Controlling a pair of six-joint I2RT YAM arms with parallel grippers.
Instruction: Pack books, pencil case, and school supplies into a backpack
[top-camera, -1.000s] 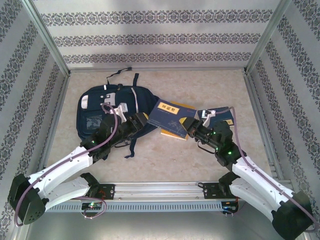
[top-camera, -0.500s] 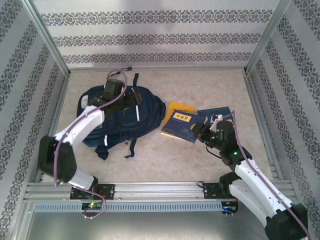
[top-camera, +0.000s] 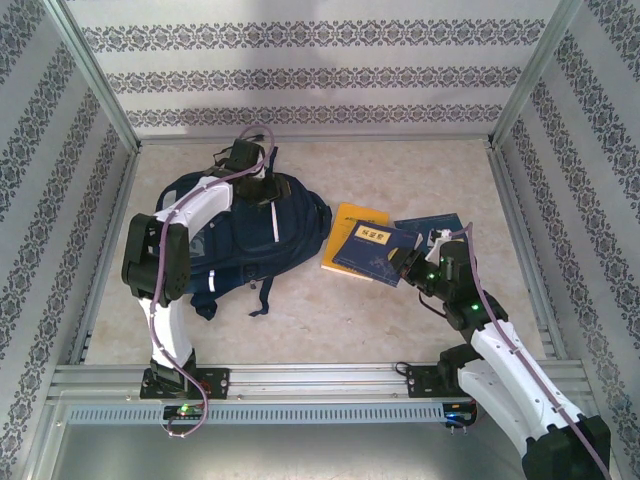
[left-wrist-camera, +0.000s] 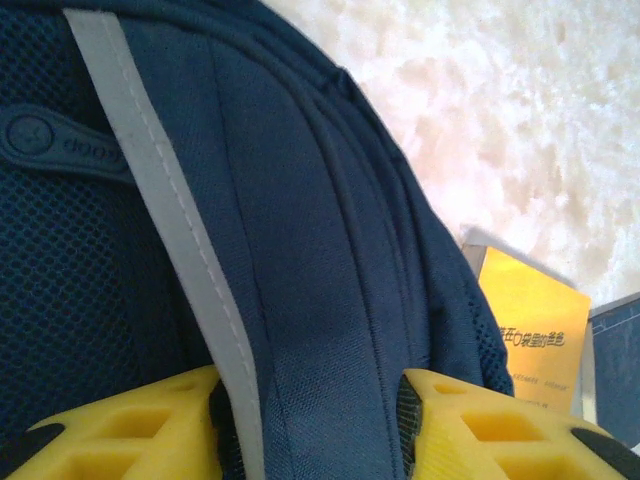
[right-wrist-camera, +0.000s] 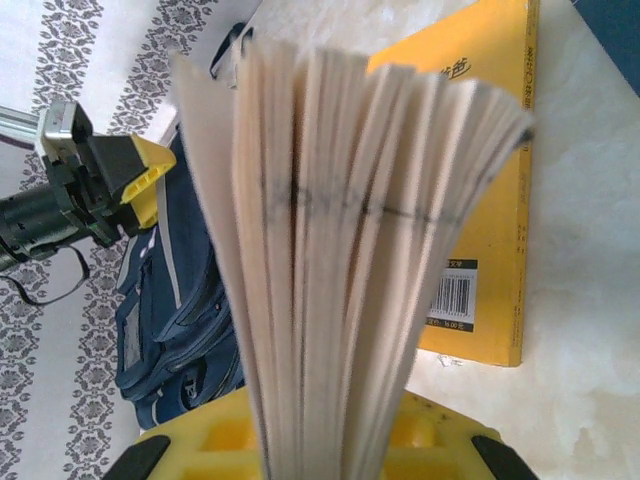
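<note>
The dark navy backpack (top-camera: 235, 235) lies at the left of the table, its white stripe (left-wrist-camera: 170, 200) running between my left fingers. My left gripper (top-camera: 262, 190) (left-wrist-camera: 310, 395) is at the bag's far top, closing on a ridge of its fabric (left-wrist-camera: 310, 250). My right gripper (top-camera: 408, 265) (right-wrist-camera: 335, 425) is shut on a thin navy book (top-camera: 372, 250), whose fanned page edges (right-wrist-camera: 340, 250) face the wrist camera. That book is held partly over the orange-yellow paperback (top-camera: 350, 215) (right-wrist-camera: 480, 250). A second navy book (top-camera: 440, 225) lies behind my right gripper. The pencil case and school supplies are out of view.
Dark straps (top-camera: 258, 295) trail from the backpack toward the near edge. Metal frame posts (top-camera: 505, 170) and patterned walls close in the table on three sides. A metal rail (top-camera: 320, 378) runs along the front between the arm bases.
My left arm swung from the backpack's right side down to its far top. My right gripper drew the navy book back to the right, away from the bag.
</note>
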